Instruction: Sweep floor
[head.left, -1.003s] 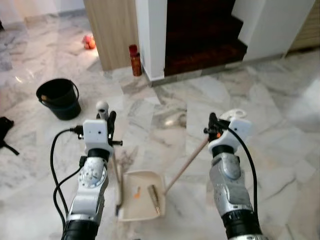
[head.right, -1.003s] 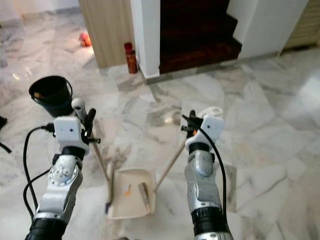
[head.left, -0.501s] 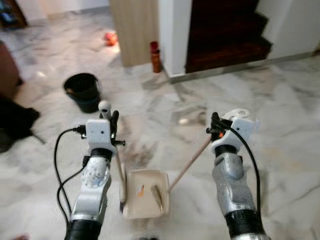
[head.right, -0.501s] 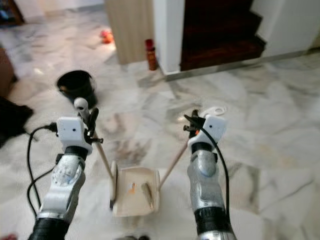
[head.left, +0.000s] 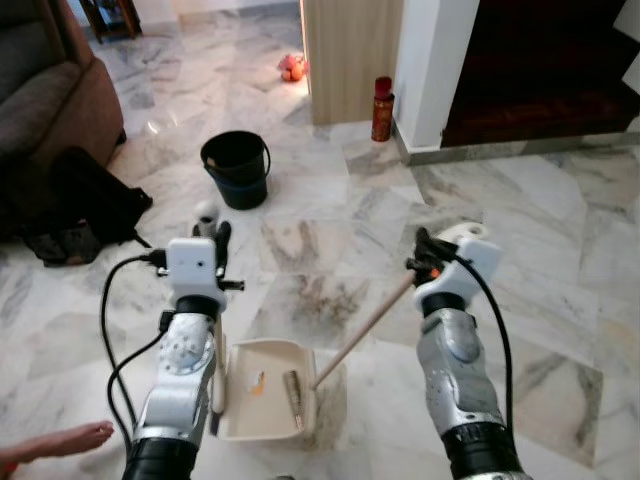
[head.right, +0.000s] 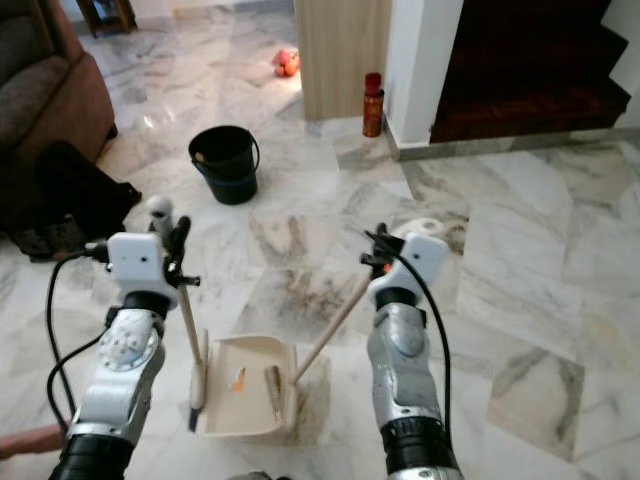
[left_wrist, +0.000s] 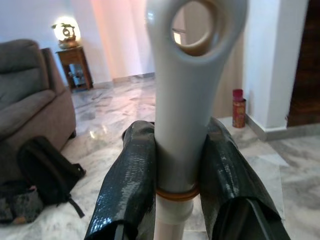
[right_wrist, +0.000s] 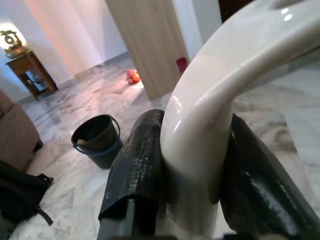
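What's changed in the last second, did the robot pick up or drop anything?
Nothing picked up or dropped. The head camera swung left, bringing a sofa, a black bag and a person's foot into view. The left gripper still clamps the broom handle, the right gripper the dustpan handle; the dustpan still holds debris.

One black bucket (head.left: 236, 168), one red bottle (head.left: 382, 108), one dustpan (head.left: 262, 402), one backpack (head.left: 92, 198), one sofa (head.left: 45, 88)
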